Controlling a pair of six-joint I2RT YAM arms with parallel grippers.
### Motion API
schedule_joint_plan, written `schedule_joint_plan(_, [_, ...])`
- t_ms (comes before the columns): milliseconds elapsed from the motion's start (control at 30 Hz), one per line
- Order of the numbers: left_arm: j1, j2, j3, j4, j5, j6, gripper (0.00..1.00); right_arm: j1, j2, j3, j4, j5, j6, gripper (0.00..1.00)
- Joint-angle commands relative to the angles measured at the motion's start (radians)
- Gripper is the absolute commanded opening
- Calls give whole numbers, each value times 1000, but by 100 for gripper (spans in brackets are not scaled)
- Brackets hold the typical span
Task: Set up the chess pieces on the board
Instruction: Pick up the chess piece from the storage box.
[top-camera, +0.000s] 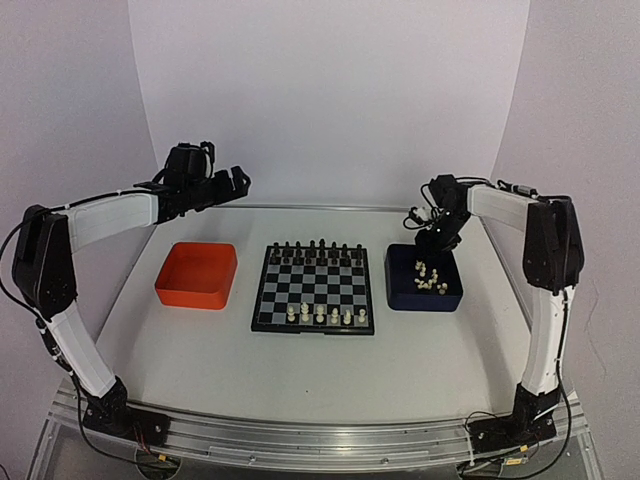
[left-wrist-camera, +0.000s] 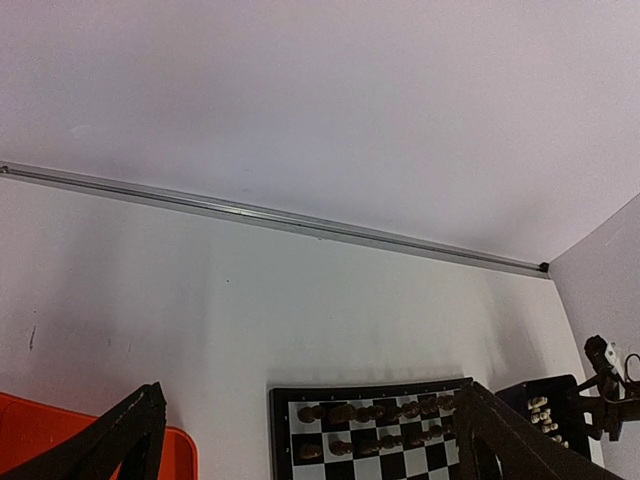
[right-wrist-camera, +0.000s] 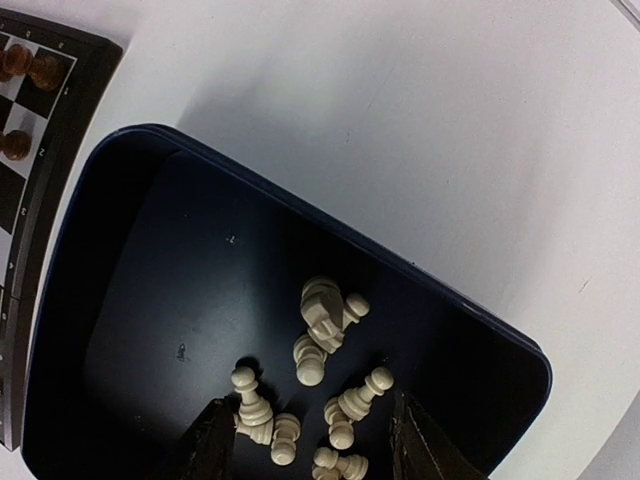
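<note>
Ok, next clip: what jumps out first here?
The board sits mid-table, with black figures lining its far rows and only a few chess pieces standing on its near side. More of them lie jumbled in the dark blue tray to its right, with the right gripper open just above them. The left gripper hangs open, raised on the orange tray's side.

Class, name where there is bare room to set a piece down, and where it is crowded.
Free: the board's middle rows, between black pieces and white pieces; the table strip along the board's near edge; the orange tray. Crowded: the dark blue tray, under the right gripper.
</note>
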Motion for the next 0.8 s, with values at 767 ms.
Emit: schedule_joint_plan(767, [6, 27, -35, 154, 106, -11, 100, -4, 145, 117, -1, -22, -101, 29])
